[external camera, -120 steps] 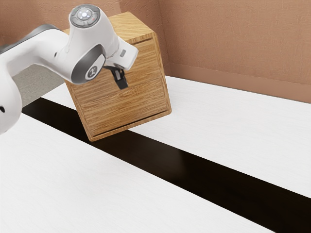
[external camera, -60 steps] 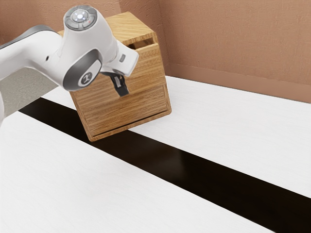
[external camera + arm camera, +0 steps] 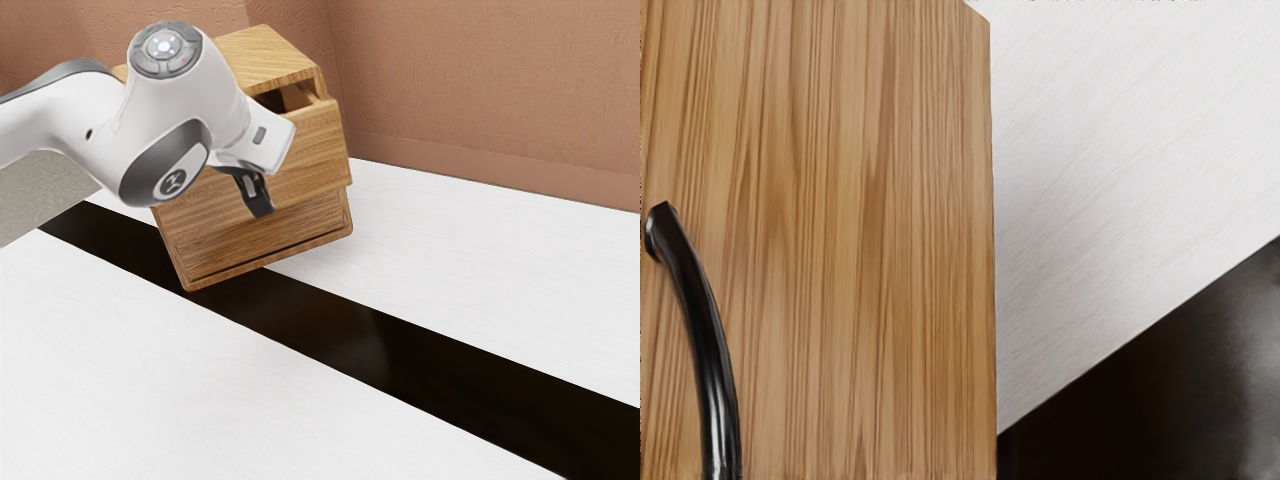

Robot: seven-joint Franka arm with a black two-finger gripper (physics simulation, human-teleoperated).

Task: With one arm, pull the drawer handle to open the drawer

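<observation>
gripper [image 3: 257,192] against drawer front, hold on handle [image 3: 702,330] unreadable | drawer [image 3: 310,140] atop cabinet [image 3: 250,235], far left on table [image 3: 480,250], part-open | handle runs along front's grain, crosswise to pull | pull likely heads near-right, out of the cabinet

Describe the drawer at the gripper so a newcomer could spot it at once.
On the white table, a wooden cabinet stands near the brown wall. The upper drawer of its two has the gripper at its black curved handle. Unlike the flush lower drawer, it juts out, leaving a gap under the cabinet top.
</observation>
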